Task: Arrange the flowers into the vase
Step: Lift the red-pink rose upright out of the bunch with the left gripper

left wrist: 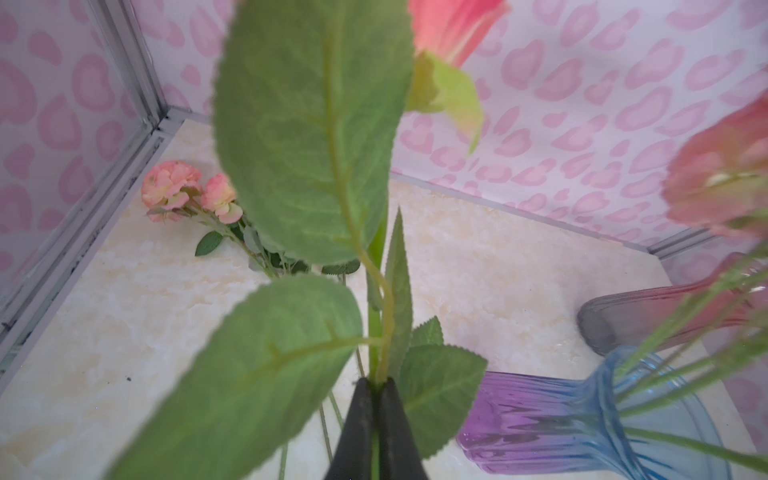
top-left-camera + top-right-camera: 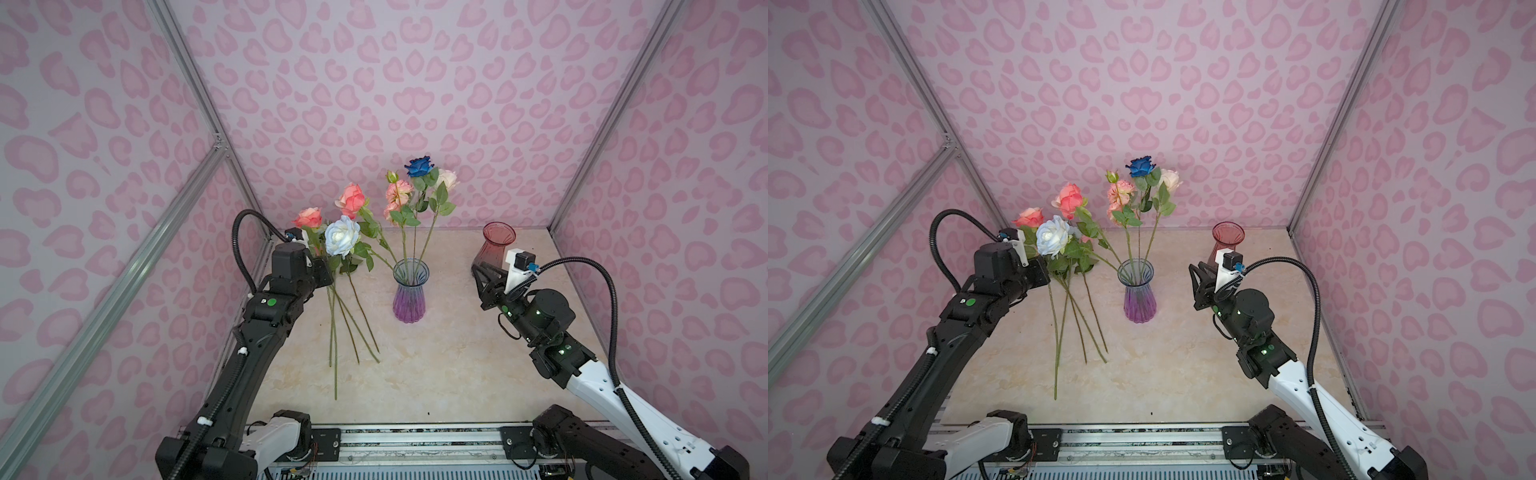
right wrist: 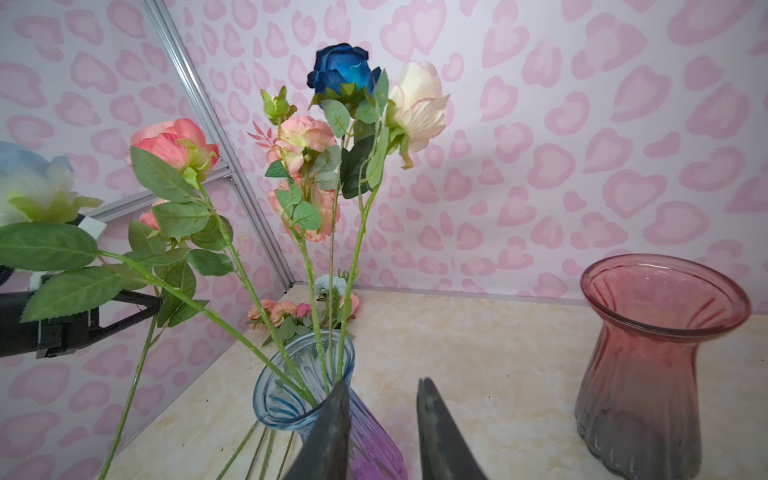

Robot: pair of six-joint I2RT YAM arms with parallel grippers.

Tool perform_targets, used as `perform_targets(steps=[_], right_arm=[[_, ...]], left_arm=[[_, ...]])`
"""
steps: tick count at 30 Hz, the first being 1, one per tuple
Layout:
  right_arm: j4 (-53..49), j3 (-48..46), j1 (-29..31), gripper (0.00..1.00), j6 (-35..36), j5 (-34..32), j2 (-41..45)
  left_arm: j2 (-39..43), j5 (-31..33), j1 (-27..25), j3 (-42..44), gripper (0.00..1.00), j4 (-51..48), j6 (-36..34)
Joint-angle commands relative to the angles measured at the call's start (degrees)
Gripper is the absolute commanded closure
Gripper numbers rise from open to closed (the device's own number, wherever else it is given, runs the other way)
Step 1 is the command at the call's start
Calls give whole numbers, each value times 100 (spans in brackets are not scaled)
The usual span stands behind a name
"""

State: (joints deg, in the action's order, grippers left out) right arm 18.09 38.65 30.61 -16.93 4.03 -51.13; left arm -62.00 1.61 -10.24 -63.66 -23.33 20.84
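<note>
The left gripper point(image 1: 376, 395) is closed on the stem of a coral rose point(image 2: 309, 217), left of the blue-purple vase point(image 2: 409, 299) holding other flowers point(image 2: 419, 166); the right gripper point(image 3: 380, 384) stands open and empty.

2 glass vases point(image 2: 409, 299); roses point(image 2: 419, 166): 6 stems raised, approx 3-4 more lying flat; exact no. unclear.

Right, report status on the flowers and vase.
Left gripper shut on coral rose stem, held left of blue vase. Right gripper open, empty, near red vase. White-blue rose leans across the path to the vase.
</note>
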Motion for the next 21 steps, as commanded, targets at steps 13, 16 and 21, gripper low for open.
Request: perform_targets(steps=[13,16,21], right_arm=[[99,151,171,70,151,133,-71],[51,143,174,71,164,107,-81],[39,108,189,70,133,49,-55]], left_arm=[[1751,131,0,-793,97,296,-850],[1988,-381,1,-835,97,500,-827],[2131,-988,-3,-1232,97,592,-819]])
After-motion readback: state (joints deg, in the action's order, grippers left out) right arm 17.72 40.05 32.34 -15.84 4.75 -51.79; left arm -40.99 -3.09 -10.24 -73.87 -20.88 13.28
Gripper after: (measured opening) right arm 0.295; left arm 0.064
